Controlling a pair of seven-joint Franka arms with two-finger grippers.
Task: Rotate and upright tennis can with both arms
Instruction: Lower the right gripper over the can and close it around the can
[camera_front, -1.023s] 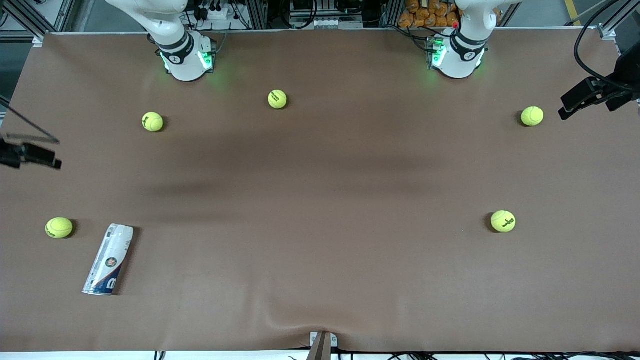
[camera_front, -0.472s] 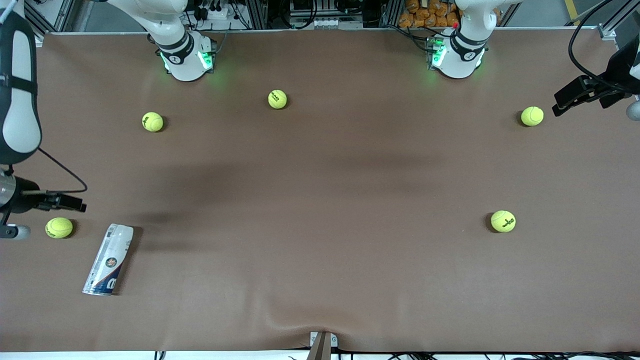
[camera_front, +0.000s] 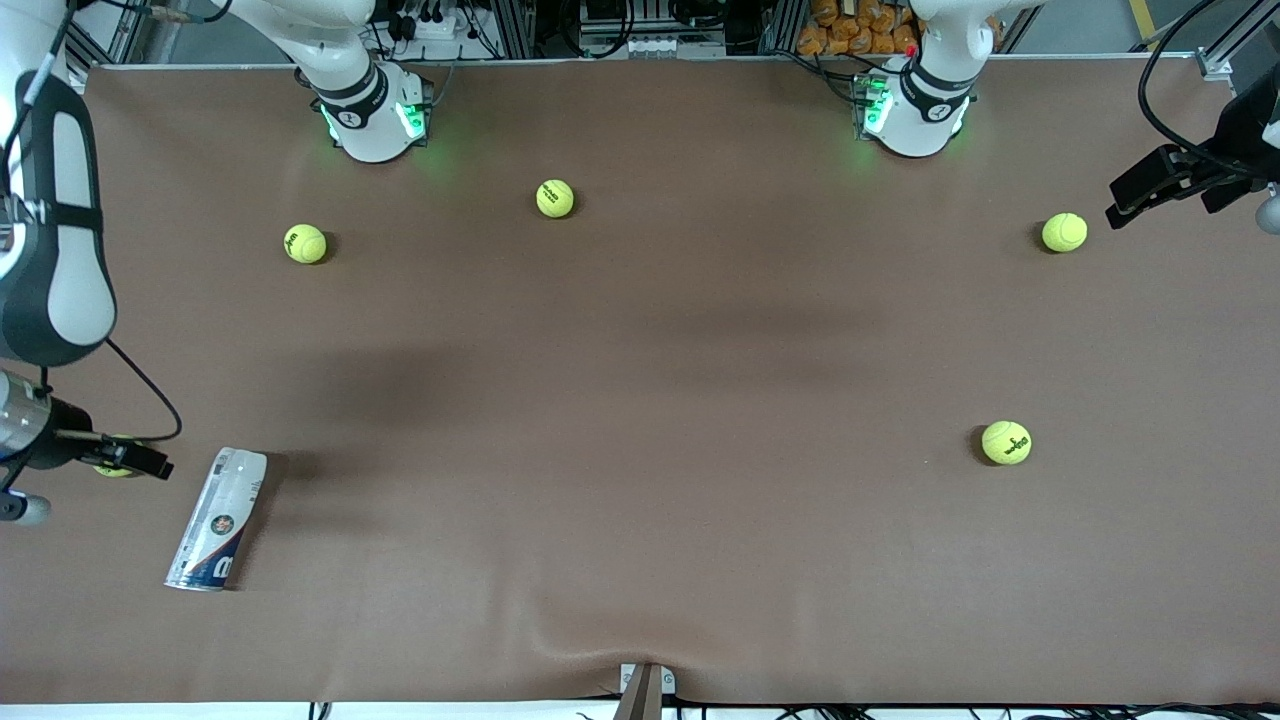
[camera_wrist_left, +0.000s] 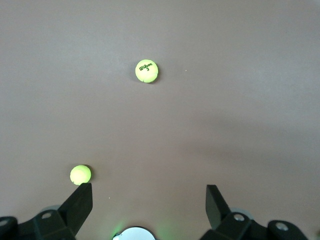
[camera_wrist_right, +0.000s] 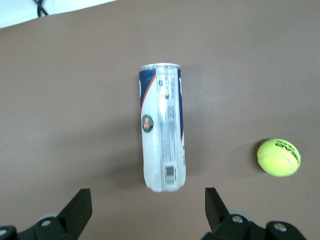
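The tennis can is found lying on its side on the brown table cover, toward the right arm's end of the table and near the front camera, its silver rim turned toward that camera. No balls can be made out inside it in the right wrist view, where the can appears empty, though the label hides much of the interior. Five loose tennis balls are noted on the table; one tennis ball lies just beside the can and is mostly hidden under the right gripper in the front view.

The right gripper is held above the table just beside the can's closed end, fingers spread apart and grasping nothing. The left gripper waits over the left arm's end of the table, near another tennis ball, jaws likewise spread and empty.

Risks judged from this position:
- The can is round and smooth; an off-centre contact is likely to make it roll away.
- The adjacent ball could be struck during descent and knocked into the can.
- The thin clear wall may deform or slip under a hard squeeze.
- The left arm stands well apart from the can, so a late handover is possible.
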